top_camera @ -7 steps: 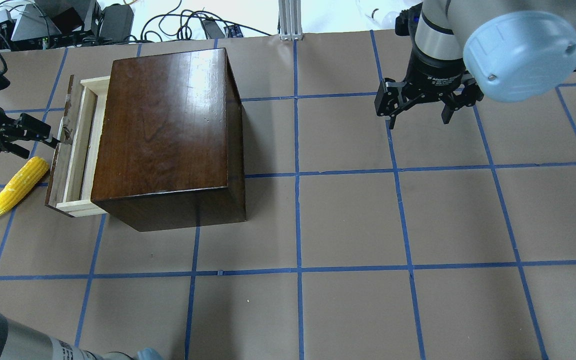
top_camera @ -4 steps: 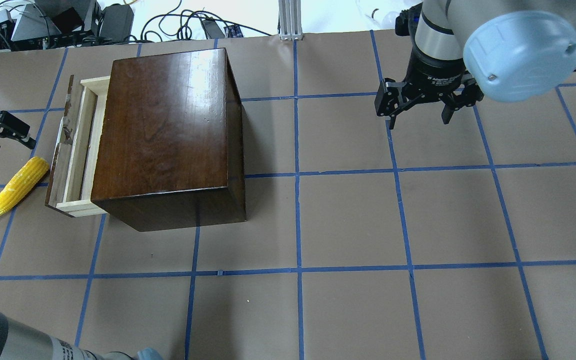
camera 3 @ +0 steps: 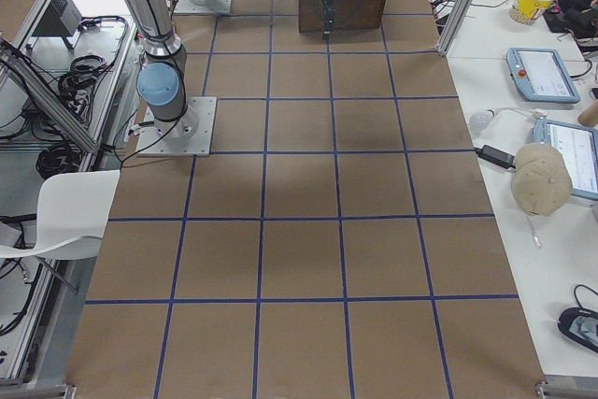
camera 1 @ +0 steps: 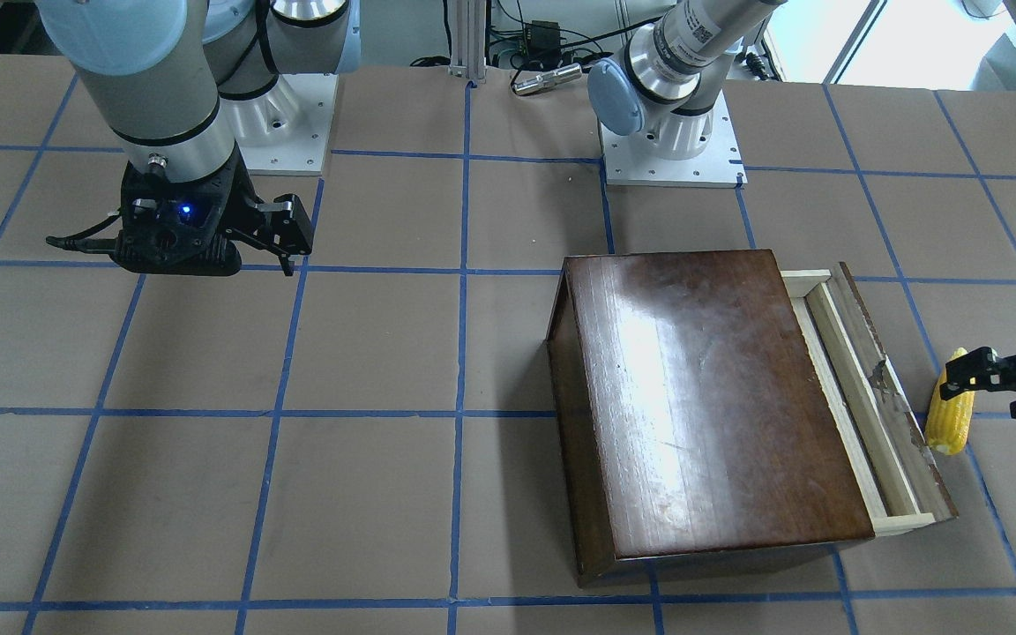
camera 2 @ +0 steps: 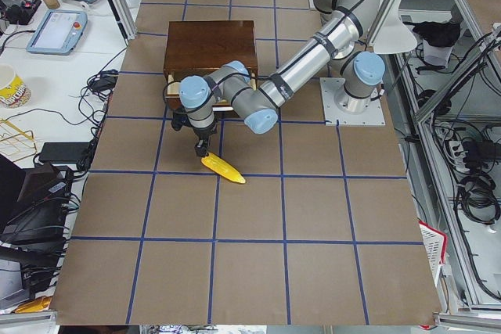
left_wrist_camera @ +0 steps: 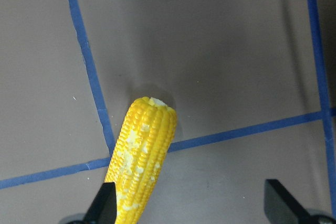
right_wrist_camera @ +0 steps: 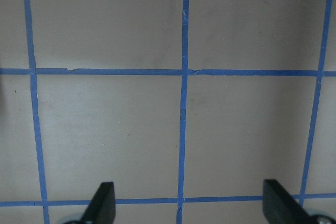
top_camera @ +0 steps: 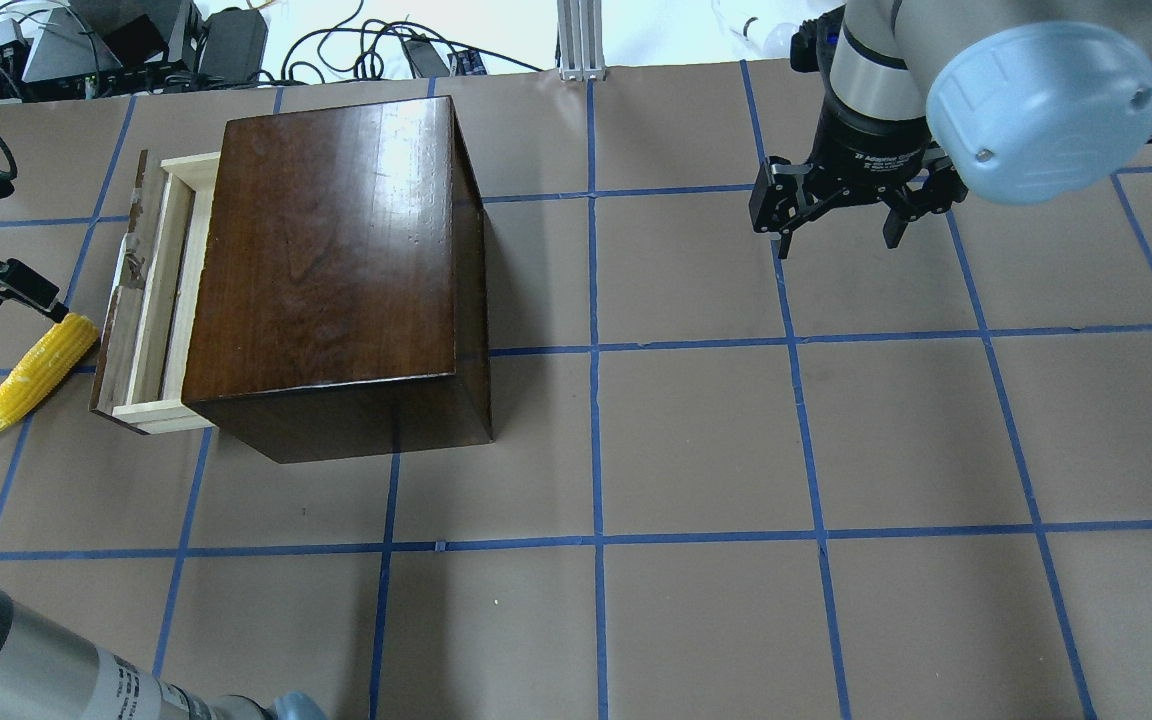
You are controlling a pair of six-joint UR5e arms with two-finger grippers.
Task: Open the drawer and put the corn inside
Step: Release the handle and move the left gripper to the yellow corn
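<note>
Left wrist view: left gripper [left_wrist_camera: 191, 208] jaws wide apart, nothing between them but the corn and tabletop. One fingertip [left_wrist_camera: 104, 205] overlaps the corn [left_wrist_camera: 143, 163] at its lower side edge; contact or just above, cannot tell. Other fingertip is well clear of the cob, over bare table [left_wrist_camera: 226, 51]. Corn not gripped. It lies flat on the brown paper surface across a blue tape line [left_wrist_camera: 231, 132], blunt end up in that view.

Overhead view: left gripper comes in from the left edge, fingers angled down toward the corn's blunt end, tip of one finger right at that end. Corn lies diagonal, blunt end toward the drawer [top_camera: 158, 290], pointed tip away from it, toward the near-left. Corn is outside the drawer, on the table just beside the drawer's dark scuffed front panel [top_camera: 119, 300]; looks like a small gap, touching or not I cannot tell.

Drawer is pulled partway out of the left side of the wooden box [top_camera: 326, 250]. The pale wood tray is showing, and nothing is seen in the exposed part. Box is glossy dark brown, standing flat on the table.

Farther off, right side: right gripper [top_camera: 836, 235] hangs above bare table, pointing down, jaws spread wide, holding nothing, touching nothing. Right wrist view shows only tape grid between its two fingertips. It is well apart from the box, drawer and corn.
</note>
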